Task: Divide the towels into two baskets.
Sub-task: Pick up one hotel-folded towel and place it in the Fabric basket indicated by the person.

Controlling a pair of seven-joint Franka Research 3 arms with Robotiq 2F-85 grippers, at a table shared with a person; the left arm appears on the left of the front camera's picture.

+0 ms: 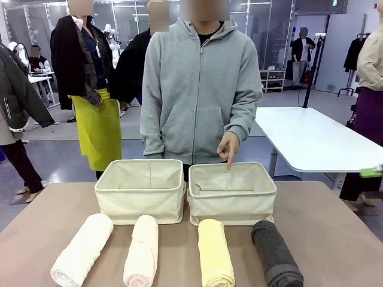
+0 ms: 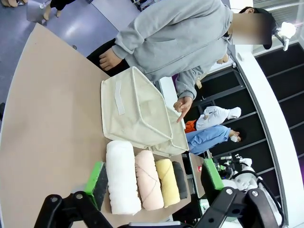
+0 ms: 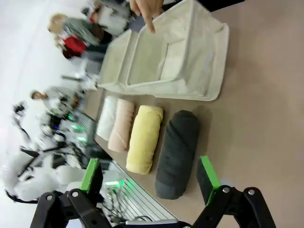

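Front view, rolled terry towels (image 1: 215, 251) 6 o'clock of cream canvas baskets (image 1: 140, 190), person's hand (image 1: 228, 146) pointing into one, L gripper (image 2: 154, 179) & R gripper (image 3: 149, 173) spread.

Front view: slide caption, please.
White towel, cream towel, pale yellow towel and dark grey towel, rolled terry, lie before two cream canvas baskets; a person's hand points at the right basket.

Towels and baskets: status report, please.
Left end effector, right end effector open, empty. Four towels on table, none in baskets. Person's hand points into right basket.
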